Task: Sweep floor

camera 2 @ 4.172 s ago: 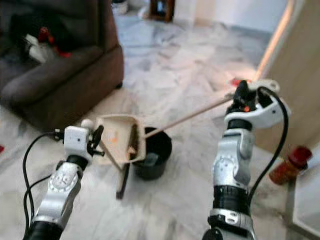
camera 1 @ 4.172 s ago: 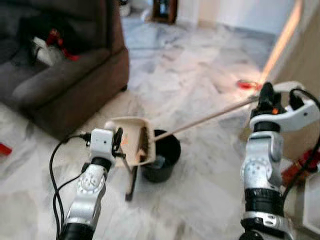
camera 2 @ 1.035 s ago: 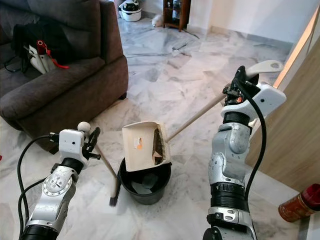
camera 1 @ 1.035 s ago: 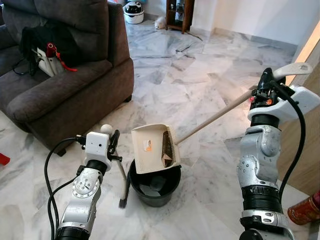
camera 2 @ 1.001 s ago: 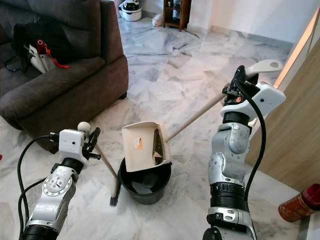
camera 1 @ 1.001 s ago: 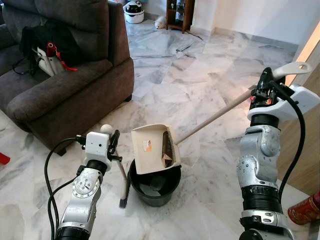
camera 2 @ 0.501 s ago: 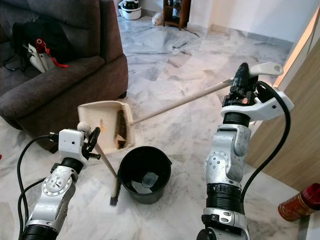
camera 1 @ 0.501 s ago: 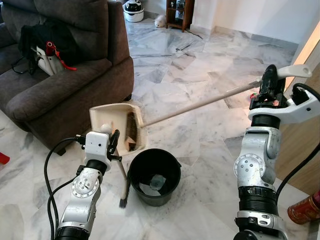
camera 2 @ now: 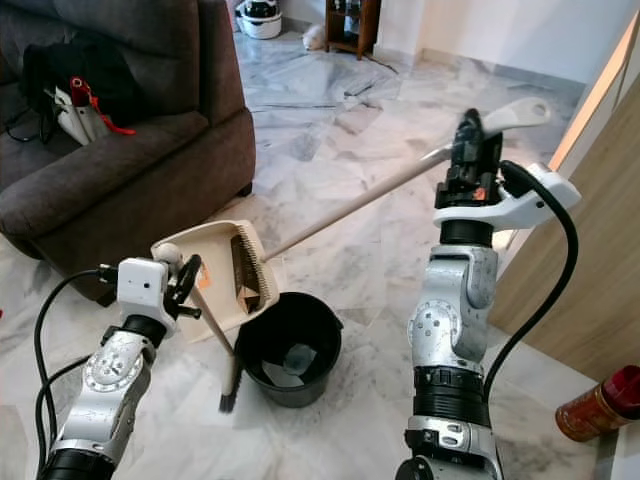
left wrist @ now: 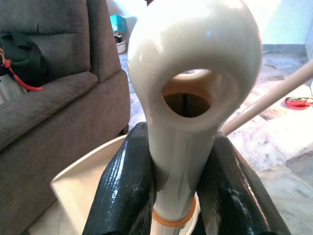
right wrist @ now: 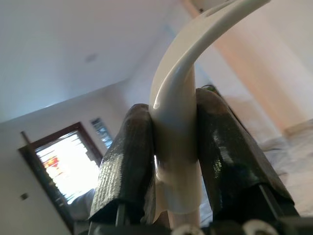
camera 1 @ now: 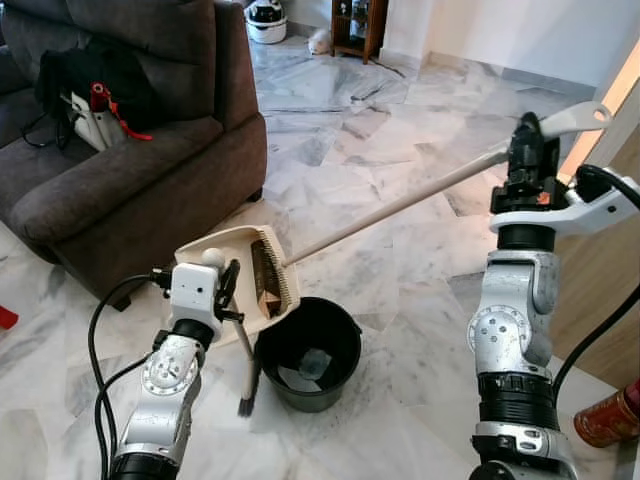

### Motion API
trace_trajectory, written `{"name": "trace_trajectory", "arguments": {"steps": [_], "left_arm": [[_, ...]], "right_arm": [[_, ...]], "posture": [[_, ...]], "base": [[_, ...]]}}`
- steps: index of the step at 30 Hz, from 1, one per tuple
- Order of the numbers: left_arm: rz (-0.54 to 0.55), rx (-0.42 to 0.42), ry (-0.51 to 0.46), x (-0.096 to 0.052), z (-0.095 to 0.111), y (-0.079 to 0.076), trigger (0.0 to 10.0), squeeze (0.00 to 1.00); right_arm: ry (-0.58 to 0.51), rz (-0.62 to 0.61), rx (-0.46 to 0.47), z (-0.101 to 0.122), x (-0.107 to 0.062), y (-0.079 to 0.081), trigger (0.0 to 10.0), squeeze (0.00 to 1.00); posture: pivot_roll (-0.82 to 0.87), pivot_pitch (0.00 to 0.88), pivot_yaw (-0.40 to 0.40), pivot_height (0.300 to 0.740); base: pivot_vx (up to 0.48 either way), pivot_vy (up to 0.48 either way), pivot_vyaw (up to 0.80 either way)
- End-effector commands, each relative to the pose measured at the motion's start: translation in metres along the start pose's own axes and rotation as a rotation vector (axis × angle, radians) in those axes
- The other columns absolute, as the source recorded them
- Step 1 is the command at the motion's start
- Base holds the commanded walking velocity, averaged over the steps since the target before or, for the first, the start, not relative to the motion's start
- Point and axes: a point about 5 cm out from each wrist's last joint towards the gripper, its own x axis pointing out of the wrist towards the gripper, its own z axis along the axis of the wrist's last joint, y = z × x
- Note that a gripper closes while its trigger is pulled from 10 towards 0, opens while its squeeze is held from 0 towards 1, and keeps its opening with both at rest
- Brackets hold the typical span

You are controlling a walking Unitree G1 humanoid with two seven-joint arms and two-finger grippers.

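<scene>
Marble floor (camera 1: 400, 290) spreads past a dark sofa (camera 1: 130, 190). Right gripper (right wrist: 171, 161) is clamped on the dustpan (camera 1: 235, 280) handle's top; the pan hangs tilted below-left of it, just above a black bucket (camera 1: 310, 350). Left gripper (left wrist: 178, 196) grips the brush (camera 1: 247, 372) handle, bristles down beside the bucket.

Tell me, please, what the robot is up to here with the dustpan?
The right gripper is shut on the long handle of the dustpan, holding the pan tilted beside the black bucket, just past its rim on the sofa side. The left gripper is shut on the brush, whose bristles hang near the marble floor by the bucket.
</scene>
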Motion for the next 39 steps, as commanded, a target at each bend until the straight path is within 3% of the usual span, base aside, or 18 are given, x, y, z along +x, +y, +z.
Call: {"name": "trace_trajectory", "arguments": {"steps": [1, 8, 16, 28, 36, 37, 39], "left_arm": [[0.000, 0.011, -0.072, 0.005, 0.015, 0.003, 10.0, 0.00], [-0.004, 0.008, -0.071, 0.005, 0.015, 0.002, 10.0, 0.00], [-0.007, 0.004, -0.069, 0.005, 0.014, 0.001, 10.0, 0.00], [-0.005, 0.007, -0.066, 0.004, 0.013, 0.002, 10.0, 0.00], [0.096, 0.159, -0.106, -0.006, 0.022, 0.028, 10.0, 0.00], [0.096, 0.208, -0.124, -0.010, 0.029, 0.030, 10.0, 0.00], [0.093, 0.219, -0.127, -0.011, 0.030, 0.030, 10.0, 0.00]], "right_arm": [[-0.050, 0.052, 0.042, 0.008, 0.003, 0.011, 10.0, 0.00], [-0.037, 0.098, 0.062, 0.006, 0.001, 0.017, 10.0, 0.00], [0.021, 0.044, -0.051, -0.003, 0.001, 0.013, 10.0, 0.00], [-0.008, 0.040, -0.081, 0.002, 0.004, 0.016, 10.0, 0.00], [-0.004, 0.036, -0.099, 0.002, 0.004, 0.015, 10.0, 0.00], [-0.002, 0.031, -0.102, 0.001, 0.004, 0.014, 10.0, 0.00], [-0.001, 0.030, -0.102, 0.001, 0.004, 0.014, 10.0, 0.00]], "posture": [[0.10, 0.074, 0.013, 0.740], [0.10, 0.074, 0.013, 0.740], [0.09, 0.072, 0.012, 0.740], [0.09, 0.068, 0.010, 0.740], [0.09, 0.068, 0.010, 0.740], [0.09, 0.068, 0.009, 0.740], [0.10, 0.068, 0.009, 0.740]], "base": [[0.000, 0.000, 0.00], [0.000, 0.000, 0.00], [0.000, 0.000, 0.00], [0.000, 0.000, 0.00], [0.000, 0.000, 0.00], [0.000, 0.000, 0.00], [0.000, 0.000, 0.00]]}}
